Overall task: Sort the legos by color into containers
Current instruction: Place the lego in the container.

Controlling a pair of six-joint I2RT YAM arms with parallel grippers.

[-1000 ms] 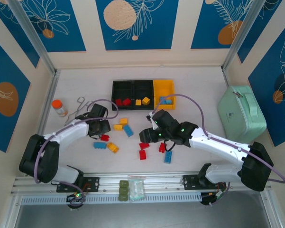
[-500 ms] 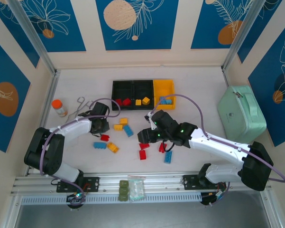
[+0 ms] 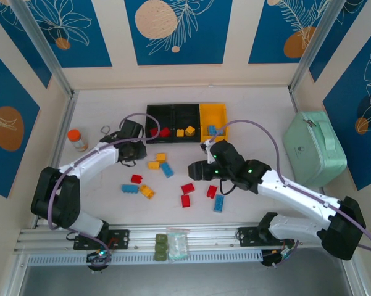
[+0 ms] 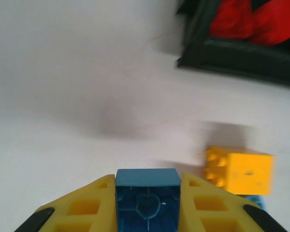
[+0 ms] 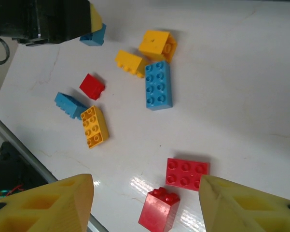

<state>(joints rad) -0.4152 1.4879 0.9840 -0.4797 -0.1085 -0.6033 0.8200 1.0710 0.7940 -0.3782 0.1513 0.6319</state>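
Note:
My left gripper (image 3: pixel 136 155) is shut on a small blue lego (image 4: pixel 147 198), held off the table in front of the black containers (image 3: pixel 173 115). A yellow lego (image 4: pixel 239 169) lies just right of it. The left black bin holds red legos (image 3: pixel 160 131), the middle one yellow legos (image 3: pixel 185 131), the yellow bin (image 3: pixel 213 114) blue ones. My right gripper (image 5: pixel 145 208) hangs open above two red legos (image 5: pixel 186 173). Several loose legos lie between the arms, among them a long blue one (image 5: pixel 158 84).
An orange-capped bottle (image 3: pixel 77 139) and metal tongs (image 3: pixel 105 132) lie at the left. A mint-green case (image 3: pixel 313 147) stands at the right. Olive blocks with a clear bag (image 3: pixel 170 245) sit on the front rail.
My left gripper closed on a blue lego and carried it up toward the bins. My right arm drew back to the right, staying open.

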